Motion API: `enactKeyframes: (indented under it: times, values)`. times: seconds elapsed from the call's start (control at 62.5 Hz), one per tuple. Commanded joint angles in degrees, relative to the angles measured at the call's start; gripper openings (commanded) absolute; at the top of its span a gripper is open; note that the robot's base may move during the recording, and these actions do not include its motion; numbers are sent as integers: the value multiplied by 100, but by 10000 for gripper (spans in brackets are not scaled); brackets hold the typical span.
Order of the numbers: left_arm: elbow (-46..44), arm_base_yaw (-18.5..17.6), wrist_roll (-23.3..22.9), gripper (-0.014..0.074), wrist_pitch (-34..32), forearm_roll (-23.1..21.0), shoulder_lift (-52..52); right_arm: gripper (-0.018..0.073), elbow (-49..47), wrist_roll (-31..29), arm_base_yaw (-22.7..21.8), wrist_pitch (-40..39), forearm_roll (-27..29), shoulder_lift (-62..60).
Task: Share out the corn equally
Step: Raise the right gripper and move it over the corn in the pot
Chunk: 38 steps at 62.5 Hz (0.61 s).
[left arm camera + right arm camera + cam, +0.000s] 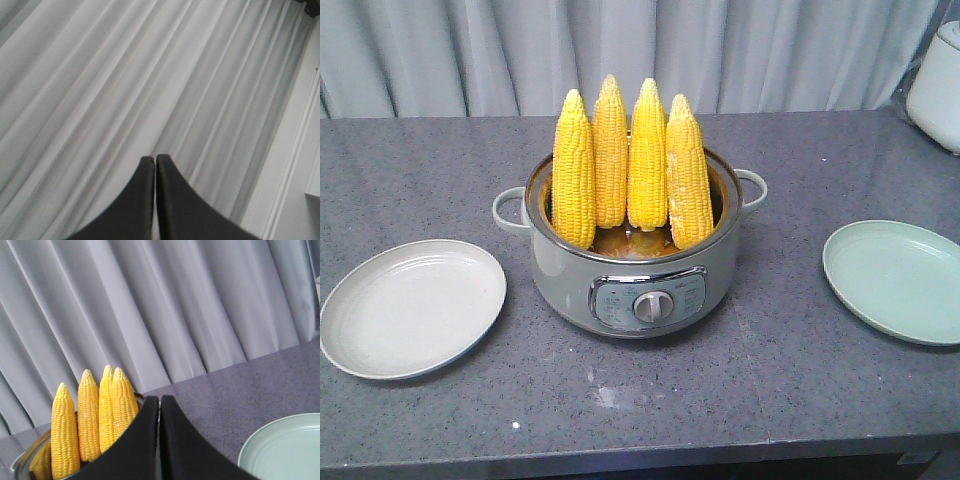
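The left end effector (154, 159) has its fingertips pressed together and faces only the grey curtain (125, 75). The right end effector (159, 399), likewise closed, looks across the worktop (770, 400). Toward the worktop's near edge a cream plate (412, 308) lies at the left side and a pale green plate (895, 280) at the right. Between them, mid-worktop, stands a pot (565, 275) with a dial (648, 307). Four corn cobs (647, 160) stand upright inside it, tips up. A white appliance (940, 85) sits at the far right corner.

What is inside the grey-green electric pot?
Four bright yellow corn cobs stand upright inside the grey-green electric pot. Its wall hides their lower ends and most of the bottom.
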Motion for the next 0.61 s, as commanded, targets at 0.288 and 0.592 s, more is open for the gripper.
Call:
enactKeyframes:
  times: [0.288,0.592]
  values:
    - [-1271,-28,-39,-6,590,417,1394,-1,-1589,-1059,4,1060,-414,1489]
    - [-1734,-197,-34,15,826,841,2362,42,-2166,-1966,4,1545,-407,2353]
